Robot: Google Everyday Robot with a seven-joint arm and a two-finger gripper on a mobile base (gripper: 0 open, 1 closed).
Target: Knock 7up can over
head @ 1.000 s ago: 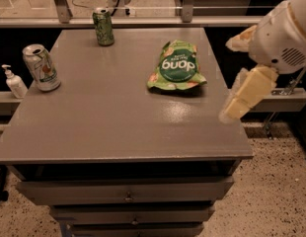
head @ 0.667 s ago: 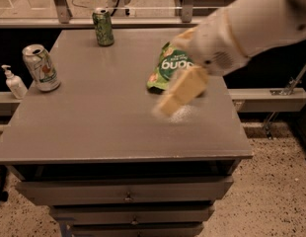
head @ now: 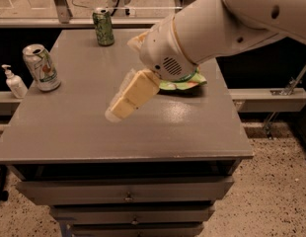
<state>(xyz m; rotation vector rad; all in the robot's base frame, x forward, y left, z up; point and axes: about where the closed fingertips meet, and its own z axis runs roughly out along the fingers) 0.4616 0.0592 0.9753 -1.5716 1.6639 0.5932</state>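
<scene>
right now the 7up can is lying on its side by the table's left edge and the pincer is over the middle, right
Not quite. The camera view shows the 7up can standing upright, not lying on its side. It is by the left edge of the table, and the pincer is over the middle, apart from it.

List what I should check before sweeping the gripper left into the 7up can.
1. 7up can upright near the left edge of the table: ok.
2. Gripper over mid-table, apart from the can: ok.
3. Nothing stands between them: ok.
4. Green can at the back, off that line: ok.
5. Soap bottle just beyond the 7up can may get struck: not ok.
6. Gripper height against the can: cannot tell.
</scene>
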